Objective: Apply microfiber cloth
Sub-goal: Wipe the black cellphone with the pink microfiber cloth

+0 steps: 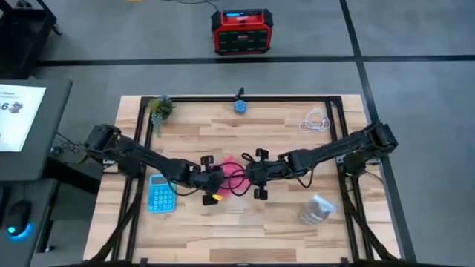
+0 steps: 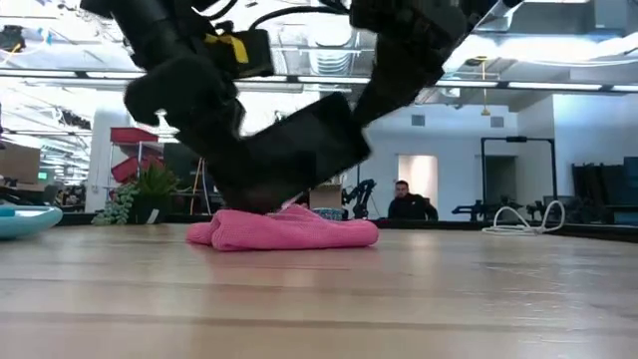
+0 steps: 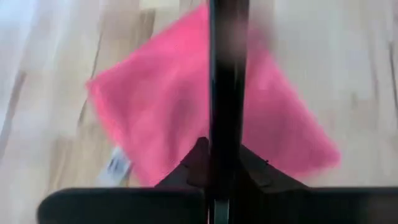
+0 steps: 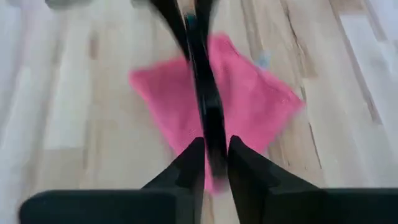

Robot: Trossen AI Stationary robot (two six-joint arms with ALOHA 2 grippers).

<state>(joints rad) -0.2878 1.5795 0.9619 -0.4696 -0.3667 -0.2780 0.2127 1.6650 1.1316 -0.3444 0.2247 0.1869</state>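
Observation:
The pink-red microfiber cloth lies crumpled on the wooden table's middle, also seen as a low heap. A black phone stands on edge over it, tilted. My left gripper comes from the table's left and my right gripper from the right. They meet over the cloth, left gripper and right gripper, each shut on the phone. My left gripper pinches the phone's two flat faces between its two fingers, at the phone's left end. The fingers lie along the phone, which runs on away from them, edge-up. In the low view the phone's lower part meets the cloth's top. My right gripper pinches the phone's two flat faces between its two fingers, at the opposite end. It comes from the table's right, slanting down, with its fingers along the phone. The phone stands on edge above the cloth.
A light-blue calculator lies left of the cloth. At the far edge are a small plant and a blue round thing; a white cable lies far right. A clear plastic object lies near right. A person sits beyond the table.

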